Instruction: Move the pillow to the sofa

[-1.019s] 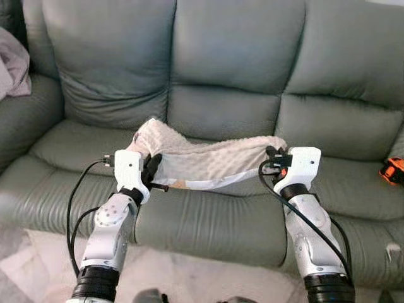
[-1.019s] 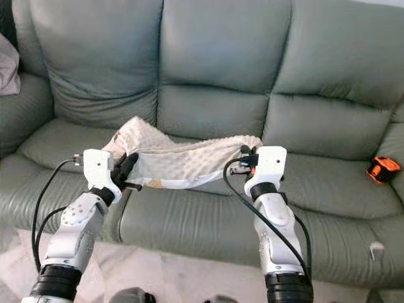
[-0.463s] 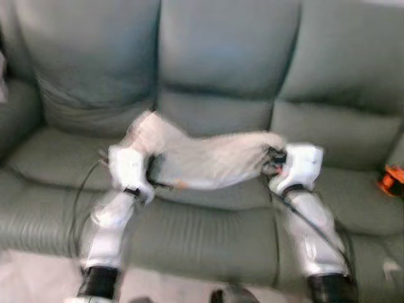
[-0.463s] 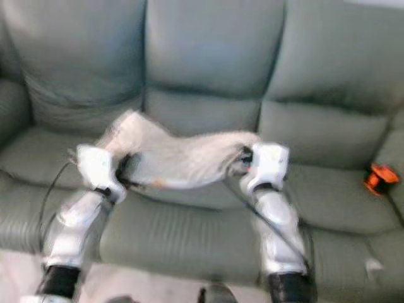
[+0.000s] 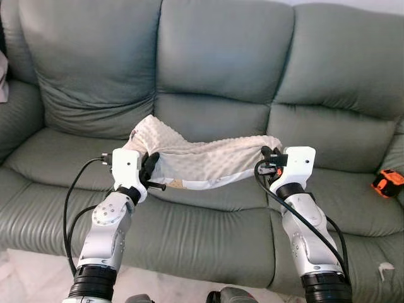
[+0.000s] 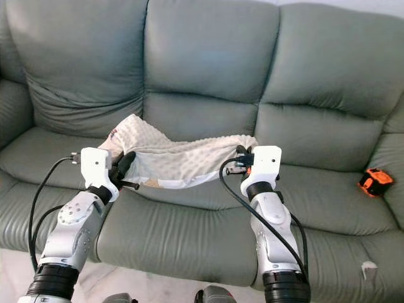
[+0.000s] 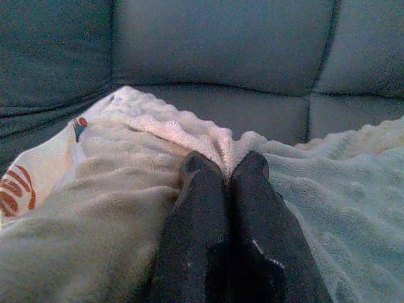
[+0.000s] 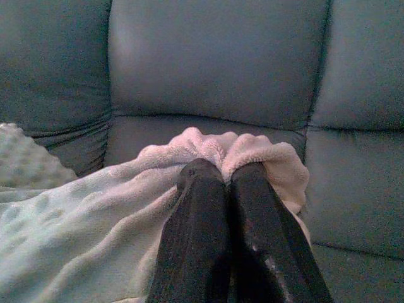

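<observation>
A cream, bumpy-textured pillow (image 5: 202, 161) hangs stretched between my two arms above the seat of the grey-green sofa (image 5: 221, 69). My left gripper (image 5: 149, 165) is shut on the pillow's left end, and the fabric (image 7: 158, 145) bunches around its black fingers (image 7: 202, 221). At the other end my right gripper (image 5: 266, 154) is shut on the right corner, where the plush edge (image 8: 252, 148) folds over its fingers (image 8: 252, 227). The pillow sags in the middle, just over the middle seat cushion (image 5: 221, 196).
An orange and black object (image 5: 386, 183) lies on the right seat cushion. A pale cloth (image 5: 3, 76) shows at the left edge on the sofa arm. Light floor (image 5: 38, 284) runs along the sofa's front. A small white scrap (image 5: 385, 270) clings to the sofa front at the right.
The camera has tilted, so the sofa sits lower in the picture and more of its backrest shows. Both grippers still hold the pillow the same way.
</observation>
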### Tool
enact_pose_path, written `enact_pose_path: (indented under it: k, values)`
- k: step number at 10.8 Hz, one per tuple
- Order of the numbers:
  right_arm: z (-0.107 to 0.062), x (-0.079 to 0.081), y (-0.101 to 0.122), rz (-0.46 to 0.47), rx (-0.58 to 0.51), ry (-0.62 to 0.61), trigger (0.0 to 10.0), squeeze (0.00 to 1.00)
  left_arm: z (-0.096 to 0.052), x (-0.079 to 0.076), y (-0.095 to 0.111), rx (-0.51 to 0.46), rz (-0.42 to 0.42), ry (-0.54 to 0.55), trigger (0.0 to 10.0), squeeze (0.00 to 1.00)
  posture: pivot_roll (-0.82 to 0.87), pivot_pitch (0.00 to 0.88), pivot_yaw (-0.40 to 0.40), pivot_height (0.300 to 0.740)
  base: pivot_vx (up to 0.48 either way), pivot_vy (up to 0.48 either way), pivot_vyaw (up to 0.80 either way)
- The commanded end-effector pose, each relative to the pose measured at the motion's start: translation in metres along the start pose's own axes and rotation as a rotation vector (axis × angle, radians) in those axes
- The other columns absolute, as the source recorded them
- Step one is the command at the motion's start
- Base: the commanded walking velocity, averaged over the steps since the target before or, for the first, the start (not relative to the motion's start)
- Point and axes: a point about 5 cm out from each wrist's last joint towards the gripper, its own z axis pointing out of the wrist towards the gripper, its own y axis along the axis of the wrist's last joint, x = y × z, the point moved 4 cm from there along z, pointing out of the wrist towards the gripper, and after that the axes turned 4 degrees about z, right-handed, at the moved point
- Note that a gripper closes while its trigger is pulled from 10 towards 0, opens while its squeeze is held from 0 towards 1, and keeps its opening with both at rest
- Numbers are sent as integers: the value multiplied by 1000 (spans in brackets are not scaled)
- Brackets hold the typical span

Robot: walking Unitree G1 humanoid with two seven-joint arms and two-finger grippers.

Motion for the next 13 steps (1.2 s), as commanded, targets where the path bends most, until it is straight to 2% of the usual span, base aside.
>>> enact_pose_path:
  k: [1,3,5,13]
  values:
    - [1,1,13,-1,-41,5,10000,0,1,-4,10,-29,18,-10,10000,0,-8,0,-53,740,0,0,0]
    - [-2,1,12,-10,-40,6,10000,0,0,-4,5,-14,14,-5,10000,0,-6,0,-58,740,0,0,0]
    - [-2,4,12,-8,-37,14,10000,0,0,4,4,-9,27,17,10000,0,-3,0,-60,725,0,0,0]
    - [-2,4,11,2,-26,16,10000,0,2,4,3,0,32,41,10000,0,-10,0,-61,620,0,0,0]
